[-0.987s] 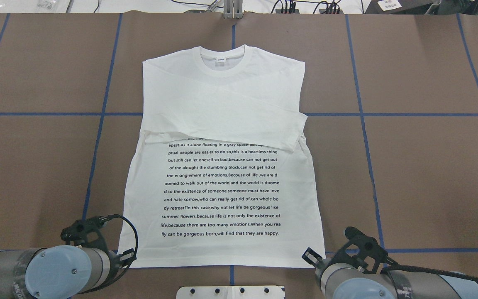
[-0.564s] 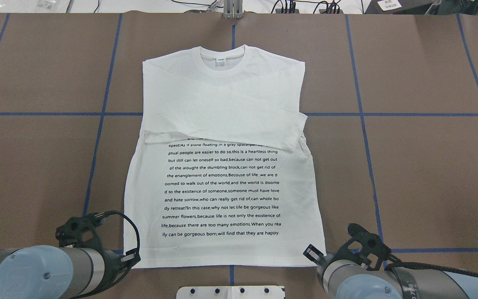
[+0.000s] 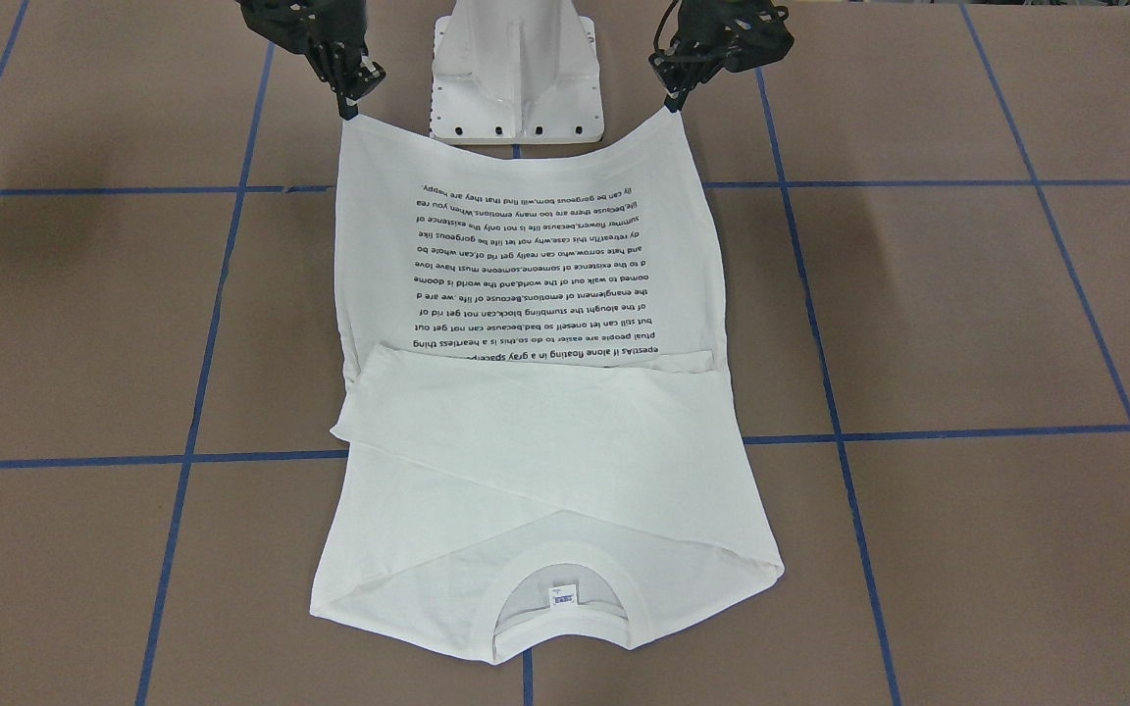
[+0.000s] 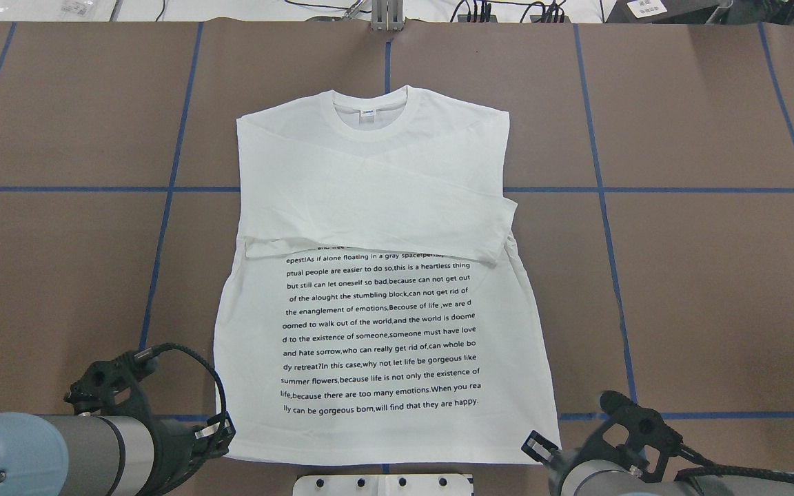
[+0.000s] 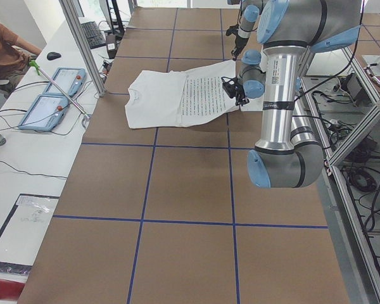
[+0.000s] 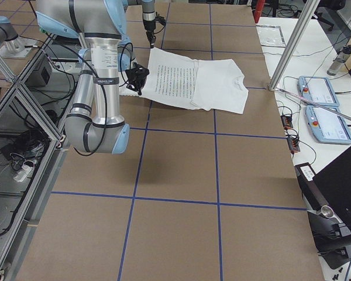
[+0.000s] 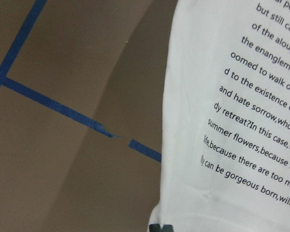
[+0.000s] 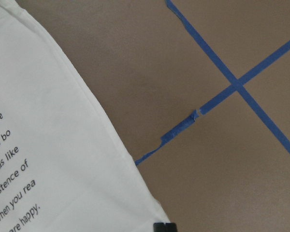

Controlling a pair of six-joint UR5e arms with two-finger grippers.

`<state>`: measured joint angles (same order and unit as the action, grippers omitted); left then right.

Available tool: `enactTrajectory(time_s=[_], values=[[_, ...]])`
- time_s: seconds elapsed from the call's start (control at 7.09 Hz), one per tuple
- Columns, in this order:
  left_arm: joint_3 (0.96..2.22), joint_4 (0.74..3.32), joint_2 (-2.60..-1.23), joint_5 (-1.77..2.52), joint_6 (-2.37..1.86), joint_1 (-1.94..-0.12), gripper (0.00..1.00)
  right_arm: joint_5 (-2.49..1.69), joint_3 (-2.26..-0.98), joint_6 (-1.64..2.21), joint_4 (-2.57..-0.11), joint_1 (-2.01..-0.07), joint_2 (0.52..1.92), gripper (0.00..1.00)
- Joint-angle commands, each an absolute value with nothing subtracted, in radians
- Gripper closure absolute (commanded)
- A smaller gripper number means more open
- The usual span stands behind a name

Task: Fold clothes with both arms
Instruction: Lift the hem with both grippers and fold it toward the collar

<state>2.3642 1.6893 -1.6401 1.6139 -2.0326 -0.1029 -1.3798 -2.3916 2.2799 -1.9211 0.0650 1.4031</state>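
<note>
Jaws of left gripper and right gripper pinch the T-shirt's 2 hem corners, flanking the pedestal base.

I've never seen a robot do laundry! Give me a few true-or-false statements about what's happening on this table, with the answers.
1. The left gripper and the right gripper each hold one bottom corner of the T-shirt. True.
2. The sleeves stick out flat to either side. False: the sleeves are folded across the chest.
3. The collar is the end nearest the robot. False: the collar lies at the far end, and the bottom edge is by the robot.
4. The printed text faces up. True.
</note>
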Motion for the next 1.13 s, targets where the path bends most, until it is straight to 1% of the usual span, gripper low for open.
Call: enactTrajectory(time_s=[0.0,0.28,0.42,0.56,0.7,0.85,0.99], values=[[2.373,1.689,-1.643,1.612,-2.098,-0.066,1.0,-1.368,-2.405,2.283,-1.988,0.097,1.404,1.0],[2.387,1.69,-1.67,1.611,-2.094,-0.084,1.0,-1.368,-2.407,2.283,-1.988,0.065,1.378,1.0],[2.376,1.69,-1.701,1.609,-2.059,-0.153,1.0,-1.37,-2.395,2.281,-1.99,-0.018,1.308,1.0],[2.372,1.689,-1.77,1.615,-1.92,-0.245,1.0,-1.376,-2.381,2.261,-1.99,-0.106,1.271,1.0],[2.344,1.689,-1.788,1.618,-1.802,-0.337,1.0,-1.379,-2.359,2.178,-1.99,-0.186,1.232,1.0],[2.273,1.693,-1.83,1.623,-1.676,-0.438,1.0,-1.379,-2.299,2.046,-1.99,-0.278,1.176,1.0],[2.166,1.707,-1.87,1.624,-1.582,-0.536,1.0,-1.397,-2.208,1.94,-1.976,-0.369,1.145,1.0]])
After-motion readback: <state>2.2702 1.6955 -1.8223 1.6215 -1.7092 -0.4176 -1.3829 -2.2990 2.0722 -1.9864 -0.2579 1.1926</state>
